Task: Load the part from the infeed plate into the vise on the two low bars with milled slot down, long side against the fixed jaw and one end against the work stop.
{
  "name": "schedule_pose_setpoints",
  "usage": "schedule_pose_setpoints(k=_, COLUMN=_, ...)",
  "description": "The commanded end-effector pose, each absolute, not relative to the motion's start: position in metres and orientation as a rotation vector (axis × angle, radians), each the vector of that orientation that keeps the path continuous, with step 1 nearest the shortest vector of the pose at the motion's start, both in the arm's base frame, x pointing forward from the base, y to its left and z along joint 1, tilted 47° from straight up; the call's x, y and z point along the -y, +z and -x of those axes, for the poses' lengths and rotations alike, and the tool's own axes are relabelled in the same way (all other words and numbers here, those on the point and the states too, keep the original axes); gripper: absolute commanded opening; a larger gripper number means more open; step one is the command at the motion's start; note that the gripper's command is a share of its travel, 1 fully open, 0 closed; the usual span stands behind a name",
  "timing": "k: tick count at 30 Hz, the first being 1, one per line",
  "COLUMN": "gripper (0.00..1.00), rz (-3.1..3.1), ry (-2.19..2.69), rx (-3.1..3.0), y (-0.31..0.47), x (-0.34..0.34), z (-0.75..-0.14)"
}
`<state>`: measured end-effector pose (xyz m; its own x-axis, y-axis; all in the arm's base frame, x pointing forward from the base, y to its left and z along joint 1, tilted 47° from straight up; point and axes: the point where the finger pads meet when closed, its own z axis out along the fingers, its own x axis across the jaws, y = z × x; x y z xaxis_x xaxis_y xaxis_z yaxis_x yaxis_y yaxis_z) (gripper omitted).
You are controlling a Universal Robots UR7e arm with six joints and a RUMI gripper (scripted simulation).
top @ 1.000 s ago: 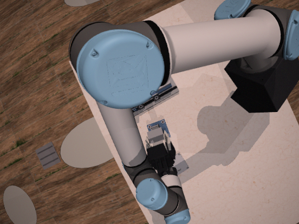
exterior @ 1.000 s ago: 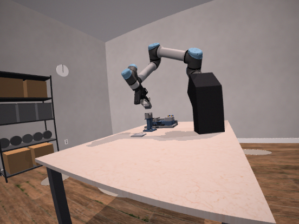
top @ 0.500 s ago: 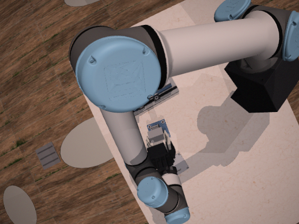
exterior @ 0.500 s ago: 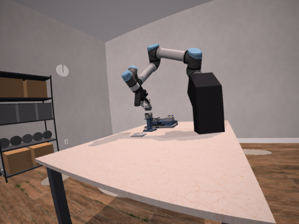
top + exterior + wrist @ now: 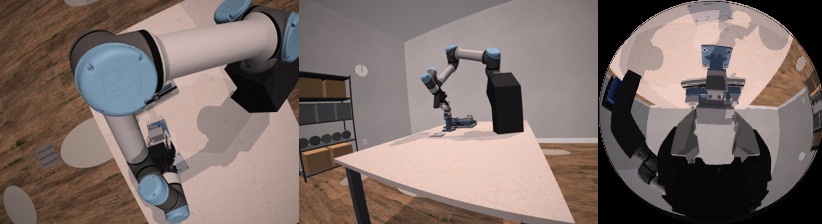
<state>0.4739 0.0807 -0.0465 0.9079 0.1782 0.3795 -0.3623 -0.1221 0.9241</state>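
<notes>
One arm (image 5: pixel 469 54) bends over one pink table (image 5: pixel 461 168). At its tip is one gripper (image 5: pixel 715 116), and its two fingers are clamped on one grey part (image 5: pixel 716 93). The part sticks out past the fingertips, up in the air.

Right under the gripper stands one blue V-block (image 5: pixel 448 125). In the wrist view the part hangs just over the V-block (image 5: pixel 716 56); I cannot tell if they touch. In the side view the part (image 5: pixel 447 109) looks to be a little above the block's top.

Behind the gripper, close to the wrist, one flat grey plate (image 5: pixel 181 163) lies on the table. Nothing lies on the bit of it that shows. In the side view the plate (image 5: pixel 437 134) is low down, beside the V-block.

Past the V-block, farther out from the gripper, sits one vise (image 5: pixel 465 122). From the top, the big blue elbow cap hides most of it, so only one edge of the vise (image 5: pixel 165 95) shows. I cannot count its bars or see the stop rod.

Far off to the side of the gripper stands one black box (image 5: pixel 505 103), and the arm grows out of its top.

By the wall is one shelf rack (image 5: pixel 350 108) with brown boxes, grey boxes and dark rolls. One round clock (image 5: pixel 361 70) hangs on the wall.
</notes>
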Motion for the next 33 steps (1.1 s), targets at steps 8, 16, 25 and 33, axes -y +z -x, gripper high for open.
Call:
schedule_pose_setpoints(k=8, gripper=0.0, rz=-1.631, ry=0.465, rx=0.144, y=-0.054, x=-0.075, z=-0.478)
schedule_pose_setpoints(k=16, gripper=0.0, rz=-1.631, ry=0.465, rx=0.144, y=-0.057, x=-0.071, z=-0.481)
schedule_pose_setpoints(k=25, gripper=0.0, rz=-1.631, ry=0.465, rx=0.144, y=-0.061, x=-0.068, z=-0.483)
schedule_pose_setpoints(k=33, gripper=0.0, rz=-1.631, ry=0.465, rx=0.144, y=-0.063, x=-0.066, z=-0.484)
